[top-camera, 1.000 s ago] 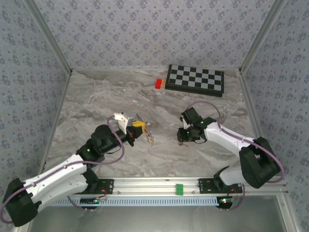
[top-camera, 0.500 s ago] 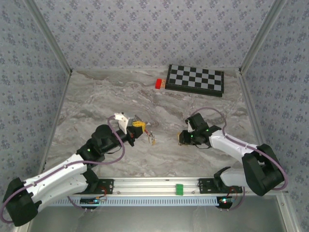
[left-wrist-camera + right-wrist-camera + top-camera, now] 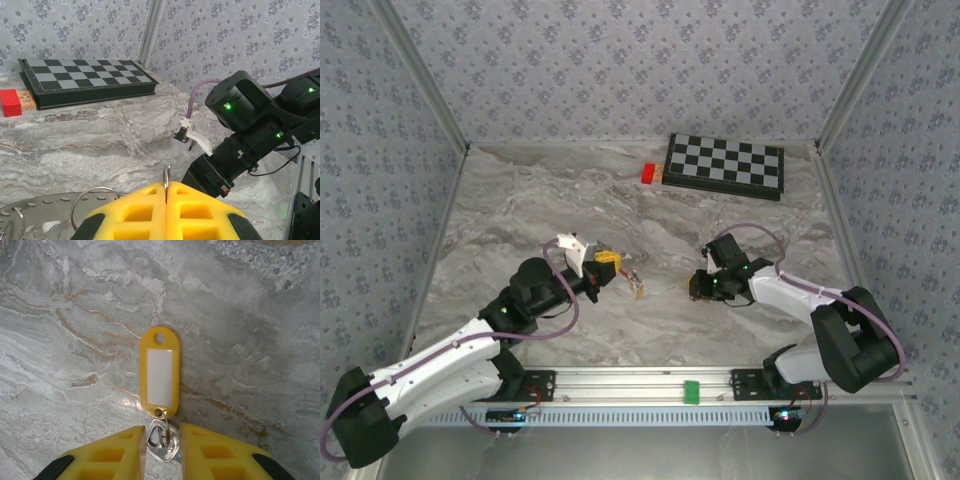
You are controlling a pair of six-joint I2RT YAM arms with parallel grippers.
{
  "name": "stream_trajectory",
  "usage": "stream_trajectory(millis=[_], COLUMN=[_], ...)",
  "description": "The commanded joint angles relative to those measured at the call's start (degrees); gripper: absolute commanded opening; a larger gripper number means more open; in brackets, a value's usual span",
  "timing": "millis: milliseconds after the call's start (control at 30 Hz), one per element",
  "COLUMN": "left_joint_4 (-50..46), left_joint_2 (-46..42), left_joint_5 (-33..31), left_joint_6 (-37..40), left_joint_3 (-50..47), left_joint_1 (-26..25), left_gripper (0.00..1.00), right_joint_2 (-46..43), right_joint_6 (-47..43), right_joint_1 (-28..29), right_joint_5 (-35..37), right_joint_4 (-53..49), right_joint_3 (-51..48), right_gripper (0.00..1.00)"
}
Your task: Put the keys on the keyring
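My left gripper (image 3: 609, 268) hovers above the marble table (image 3: 520, 215), its yellow pads (image 3: 200, 210) shut on the keyring (image 3: 166, 176), a thin metal loop seen edge-on. A small orange-tinted piece (image 3: 636, 289) dangles from it. More wire loop and a grey metal piece (image 3: 95, 202) show at the lower left of the left wrist view. My right gripper (image 3: 162, 432) is down on the table. Its pads stand part open on both sides of a metal key head (image 3: 161, 440), which a small ring joins to a yellow tag (image 3: 159, 371) with a white label. In the top view the right gripper (image 3: 698, 288) sits at centre right.
A folded chessboard (image 3: 725, 166) lies at the back, with a red block (image 3: 649, 173) and a small tan block (image 3: 659, 174) at its left end. Patterned walls enclose the table on three sides. The right arm (image 3: 250, 135) faces the left wrist camera at close range.
The right gripper has shifted a little towards the near edge and settled lower over the key, its jaws narrowing slightly. The left arm has held still with the keyring.
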Motion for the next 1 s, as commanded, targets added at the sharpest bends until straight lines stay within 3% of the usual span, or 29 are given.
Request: stream_trajectory(millis=[0,600,867,967], left_joint_4=[2.06,2.01,2.04,2.02], left_joint_2=[-0.12,-0.09,-0.09,-0.02], left_joint_5=[0.14,0.14,0.18,0.19], left_joint_6=[-0.13,-0.13,-0.04,-0.09], left_joint_3=[0.45,0.45,0.46,0.5], left_joint_1=[-0.47,-0.43,-0.4,-0.47], left_gripper=[0.0,0.0,0.0,0.0], right_joint_2=[-0.11,2.88,1.49,-0.71], right_joint_6=[-0.52,-1.21,-2.21,-2.75], right_joint_1=[-0.39,-0.45,-0.39,-0.33], right_joint_5=[0.25,-1.15,-0.8,-0.04], right_joint_4=[-1.1,0.68,-0.58,-1.97], right_joint_3=[0.13,0.49,1.08,1.32], right_gripper=[0.25,0.18,0.02,0.0])
